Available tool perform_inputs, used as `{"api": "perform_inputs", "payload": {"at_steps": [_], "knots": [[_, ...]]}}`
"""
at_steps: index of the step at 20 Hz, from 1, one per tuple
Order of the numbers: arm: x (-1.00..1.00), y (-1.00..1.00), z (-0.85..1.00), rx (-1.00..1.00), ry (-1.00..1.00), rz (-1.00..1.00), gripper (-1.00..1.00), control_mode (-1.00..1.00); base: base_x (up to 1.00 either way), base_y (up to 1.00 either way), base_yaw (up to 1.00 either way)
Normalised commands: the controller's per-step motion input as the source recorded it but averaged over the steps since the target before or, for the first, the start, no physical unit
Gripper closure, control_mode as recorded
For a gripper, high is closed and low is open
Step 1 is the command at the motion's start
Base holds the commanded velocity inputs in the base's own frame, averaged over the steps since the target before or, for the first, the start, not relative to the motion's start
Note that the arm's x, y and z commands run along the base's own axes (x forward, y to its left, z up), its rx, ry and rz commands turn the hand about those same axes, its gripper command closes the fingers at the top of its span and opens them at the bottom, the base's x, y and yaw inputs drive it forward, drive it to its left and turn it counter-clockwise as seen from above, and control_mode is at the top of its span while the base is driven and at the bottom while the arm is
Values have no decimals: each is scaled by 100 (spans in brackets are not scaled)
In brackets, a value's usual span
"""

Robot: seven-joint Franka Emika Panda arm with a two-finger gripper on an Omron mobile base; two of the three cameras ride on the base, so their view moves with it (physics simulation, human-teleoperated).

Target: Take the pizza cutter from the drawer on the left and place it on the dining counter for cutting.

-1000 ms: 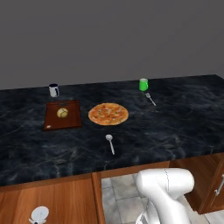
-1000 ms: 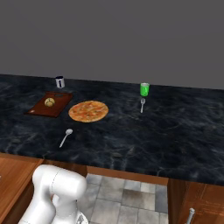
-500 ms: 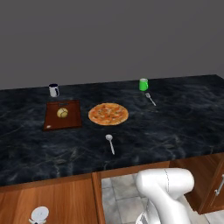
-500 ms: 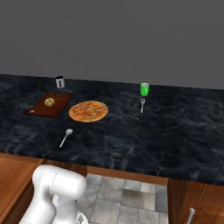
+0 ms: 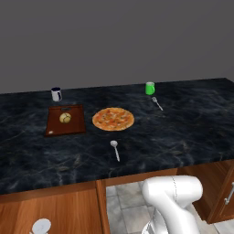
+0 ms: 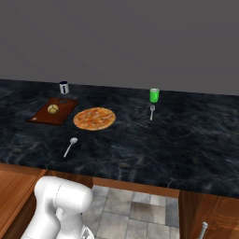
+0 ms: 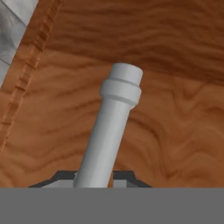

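Pizza cutter (image 5: 41, 226) lies in drawer (image 5: 68, 210), 7 o'clock in left base view, not yet picked. Gripper (image 7: 96, 178) is narrow round the drawer handle (image 7: 109, 127); can't tell if it's clamped. Next, prob: let go of handle, reach for cutter, then carry it to dining counter (image 5: 183, 132) at 12.

A plain grey wall (image 5: 114, 41) rises behind reddish-brown wooden cabinets (image 5: 50, 210), with pale grey floor tiles (image 6: 135, 214) below.

Even, soft rendered light; the counter (image 5: 192, 123) shows faint shadows, no glare; hand view looks slightly soft.
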Motion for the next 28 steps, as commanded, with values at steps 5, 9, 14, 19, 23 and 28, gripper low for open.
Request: {"api": "perform_inputs", "payload": {"at_steps": [5, 9, 14, 19, 23, 28], "knots": [[0, 1, 26, 0, 0, 0, -100, -100, 0, 0, 0], [0, 18, 21, 0, 0, 0, -100, -100, 0, 0, 0], [-6, 18, 59, 0, 0, 0, -100, -100, 0, 0, 0], [-35, 9, 94, 0, 0, 0, -100, -100, 0, 0, 0], [-19, 0, 100, 2, 0, 0, -100, -100, 0, 0, 0], [1, 0, 6, 0, -3, 0, -100, -100, 0, 0, 0]]}}
